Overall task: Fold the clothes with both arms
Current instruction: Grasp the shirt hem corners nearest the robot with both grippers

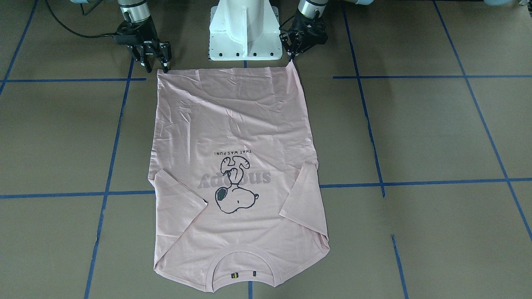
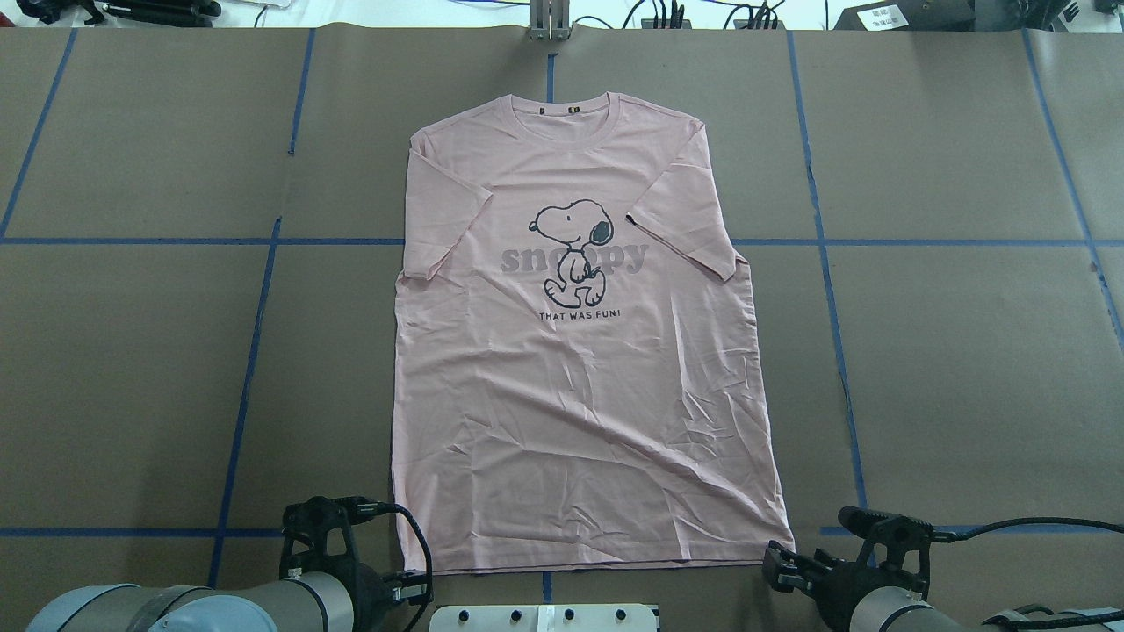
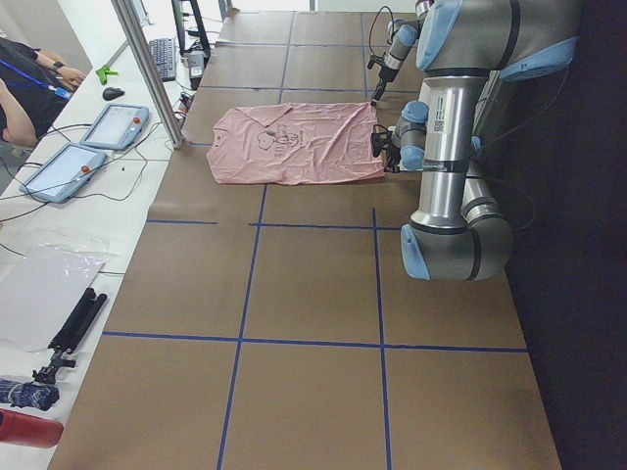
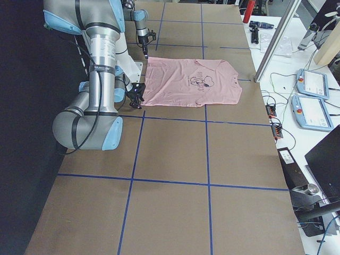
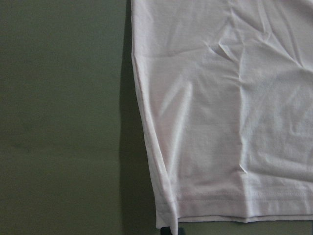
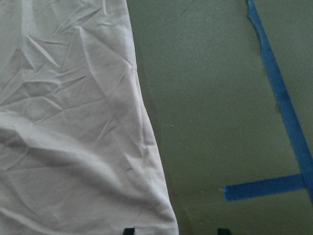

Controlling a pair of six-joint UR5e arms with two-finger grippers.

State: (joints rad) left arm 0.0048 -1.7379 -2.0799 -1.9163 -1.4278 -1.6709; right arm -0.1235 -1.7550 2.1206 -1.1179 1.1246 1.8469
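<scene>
The pale pink T-shirt (image 1: pixel 232 116) lies flat and face up on the brown table, collar (image 1: pixel 243 253) away from the robot and hem toward its base. It also shows in the overhead view (image 2: pixel 571 395). My left gripper (image 1: pixel 290 59) is at the hem corner on its side, its fingers closed together on the cloth, which rises to a small point there; the left wrist view shows that corner (image 5: pixel 168 223). My right gripper (image 1: pixel 154 66) is open, fingers straddling the other hem corner (image 6: pixel 166 220) low over the table.
The white pedestal base (image 1: pixel 245 29) stands just behind the hem, between the arms. Blue tape lines (image 1: pixel 436 181) grid the table. Tablets (image 3: pixel 116 125), cables and an operator (image 3: pixel 29 88) are along the far edge beyond the collar.
</scene>
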